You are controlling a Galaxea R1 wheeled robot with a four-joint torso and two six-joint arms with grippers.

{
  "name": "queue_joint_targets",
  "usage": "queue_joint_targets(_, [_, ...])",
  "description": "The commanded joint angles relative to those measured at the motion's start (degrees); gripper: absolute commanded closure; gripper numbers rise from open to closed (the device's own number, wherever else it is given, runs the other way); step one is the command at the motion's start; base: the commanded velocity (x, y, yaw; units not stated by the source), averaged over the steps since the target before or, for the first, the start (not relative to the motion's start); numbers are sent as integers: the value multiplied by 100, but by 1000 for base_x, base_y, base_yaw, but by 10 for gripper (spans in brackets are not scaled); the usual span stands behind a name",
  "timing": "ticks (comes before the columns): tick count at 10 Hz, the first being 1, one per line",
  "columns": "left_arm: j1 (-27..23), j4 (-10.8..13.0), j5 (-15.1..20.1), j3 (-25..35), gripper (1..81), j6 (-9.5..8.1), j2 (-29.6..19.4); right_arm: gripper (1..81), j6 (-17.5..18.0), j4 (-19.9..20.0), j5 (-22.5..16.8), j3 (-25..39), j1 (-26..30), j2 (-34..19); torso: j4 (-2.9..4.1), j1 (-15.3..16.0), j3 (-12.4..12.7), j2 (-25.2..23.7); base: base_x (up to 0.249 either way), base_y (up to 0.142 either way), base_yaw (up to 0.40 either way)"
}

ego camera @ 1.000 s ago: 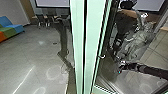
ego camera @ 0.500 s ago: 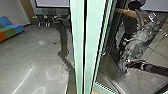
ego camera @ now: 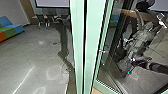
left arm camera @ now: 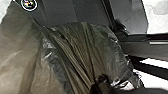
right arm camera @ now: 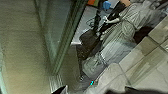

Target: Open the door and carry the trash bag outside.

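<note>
Hauling the brownish, see-through plastic trash bag (left arm camera: 80, 45) looks to be the L arm's job: its pleats run into the left gripper (left arm camera: 100, 81), narrowed on the gathered neck AFAICT, w/ the bulk fanning out beyond, long axis of the folds leading back to the claw. So bag = L side, L arm nearer.

R arm, dark & jointed (ego camera: 160, 67), reaches in from the head view's right, near the pale-green-framed glass door (ego camera: 105, 88); right gripper (ego camera: 133, 60) state: can't tell. Door seems ajar, prob. w/ R arm minding it. Grey figure close by the frame is the robot's own reflection.

Next move prob. needs bag kept clear of door edge; thin plastic may snag or tear, esp. at the neck.
</note>
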Motion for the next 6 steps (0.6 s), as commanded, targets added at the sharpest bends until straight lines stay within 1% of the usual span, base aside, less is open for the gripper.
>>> queue_joint_targets(1, [-128,0,374,24,811,-21,34,10,8,-428,-426,-145,911,-185,0,0,0,0,0,0,0])
queue_joint_targets(4, [-128,9,374,24,811,-21,61,10,17,-436,-399,-190,726,-379,0,2,0,0,0,0,0])
queue_joint_targets(6, [-128,17,374,24,811,-21,78,10,17,-419,-338,-207,533,-642,0,2,0,0,0,0,0])
